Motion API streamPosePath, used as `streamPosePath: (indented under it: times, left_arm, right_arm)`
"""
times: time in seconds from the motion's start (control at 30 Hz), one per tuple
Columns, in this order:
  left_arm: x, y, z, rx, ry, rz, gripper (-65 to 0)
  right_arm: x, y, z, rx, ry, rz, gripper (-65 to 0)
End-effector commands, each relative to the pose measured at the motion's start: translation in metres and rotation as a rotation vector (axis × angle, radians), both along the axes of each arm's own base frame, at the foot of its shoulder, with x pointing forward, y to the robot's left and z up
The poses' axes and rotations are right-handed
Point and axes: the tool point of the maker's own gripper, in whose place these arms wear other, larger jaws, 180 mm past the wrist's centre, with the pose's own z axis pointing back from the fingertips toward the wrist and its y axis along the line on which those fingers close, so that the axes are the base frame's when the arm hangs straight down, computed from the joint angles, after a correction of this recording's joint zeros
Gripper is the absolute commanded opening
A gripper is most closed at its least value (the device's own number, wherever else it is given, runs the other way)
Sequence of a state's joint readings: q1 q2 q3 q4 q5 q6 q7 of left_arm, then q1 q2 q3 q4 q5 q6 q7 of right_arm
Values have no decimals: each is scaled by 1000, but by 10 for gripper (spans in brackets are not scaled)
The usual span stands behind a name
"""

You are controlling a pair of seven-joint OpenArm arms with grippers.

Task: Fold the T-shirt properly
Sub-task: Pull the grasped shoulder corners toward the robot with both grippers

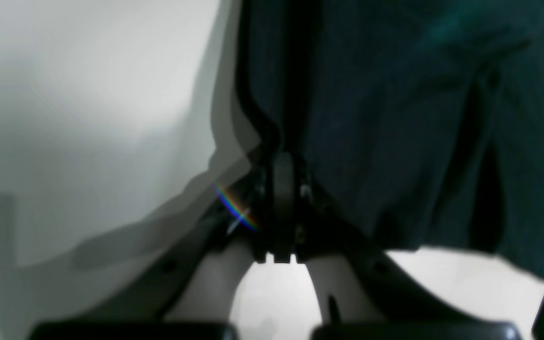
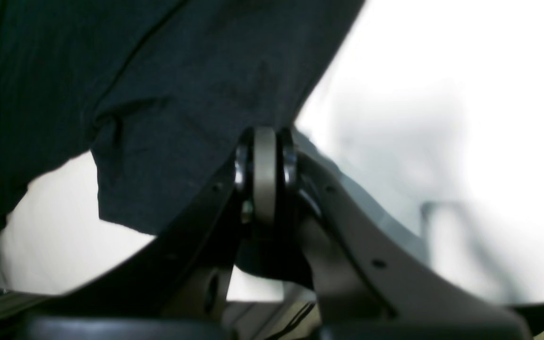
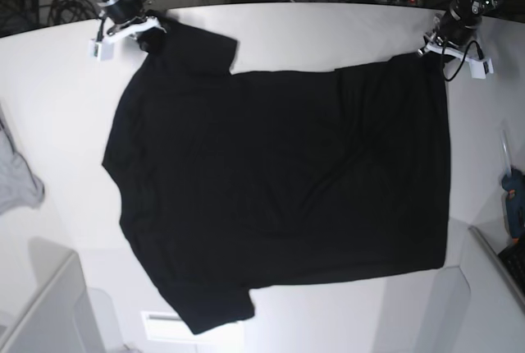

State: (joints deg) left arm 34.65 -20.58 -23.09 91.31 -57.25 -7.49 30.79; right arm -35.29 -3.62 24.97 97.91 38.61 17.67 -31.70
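The white table (image 3: 74,189) runs under the black T-shirt (image 3: 279,164), which spreads across the middle of the base view. My left jaws (image 1: 281,208) and right jaws (image 2: 265,174) are pinched closed on its edge, toward that view's upper right and upper left. I expect soft, light, floppy cloth; gripping both far corners should limit sagging.

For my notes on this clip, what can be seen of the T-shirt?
The T-shirt is black, plain-looking soft cloth, spread broadly over the white table, with creases and uneven edges. One sleeve sticks out at the lower left of the base view. The left fingers and right fingers pinch its far edge.
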Motion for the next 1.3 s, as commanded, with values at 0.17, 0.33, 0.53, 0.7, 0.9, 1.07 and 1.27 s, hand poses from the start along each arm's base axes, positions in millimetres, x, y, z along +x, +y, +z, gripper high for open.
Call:
streamPosePath:
  times: [0.17,0.33,0.53,0.7,0.9,1.07,1.27]
  left_arm:
    - [-12,2,4,19,24,-19,-650]
    - [-26,-5,8,22,41,-44,-650]
    - [-38,-16,18,24,48,-83,-650]
    - [-48,-27,28,23,50,-116,-650]
    - [-33,-36,45,28,-5,-140,-650]
    - [-18,-39,54,30,-51,-149,-650]
    - [-4,-32,66,51,-103,-134,-650]
  right_arm:
    - [-27,-40,1,-104,67,-56,-650]
    - [-30,-40,19,-135,43,-39,-650]
    - [-41,-40,26,-151,52,-27,-650]
    - [-42,-37,30,-153,46,-18,-650]
    - [-15,-39,38,-159,-19,-20,-650]
    - [5,-39,53,-173,-77,-10,-650]
    - [29,-33,70,-174,-114,30,-650]
